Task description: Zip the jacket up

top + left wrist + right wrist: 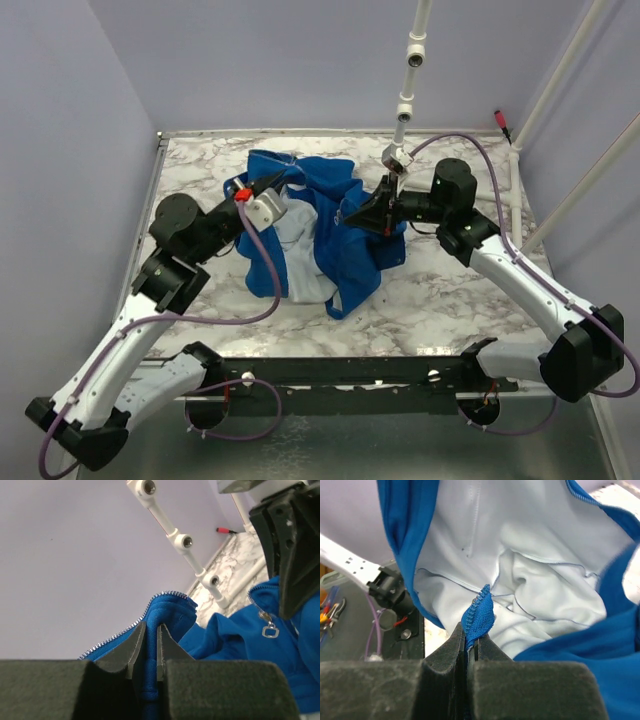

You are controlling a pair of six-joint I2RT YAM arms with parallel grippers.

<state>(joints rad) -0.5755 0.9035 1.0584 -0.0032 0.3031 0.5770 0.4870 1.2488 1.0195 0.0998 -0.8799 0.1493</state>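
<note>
The royal-blue jacket (340, 235) lies bunched on the marble table, its pale lining (298, 235) facing up in the middle. My left gripper (262, 186) is shut on a fold of the jacket's blue front edge (150, 645), with silver zipper teeth (120, 632) running beside it. A metal zipper pull (270, 629) hangs on the other front edge. My right gripper (372, 212) is shut on the tip of the blue zipper tape (479, 614), with the white lining (530, 555) spread behind it.
A white jointed pole (410, 70) hangs over the back of the table (470, 300). Purple walls close in the left, back and right. A red-tipped tool (503, 124) lies at the back right corner. A black rail (340, 375) runs along the near edge.
</note>
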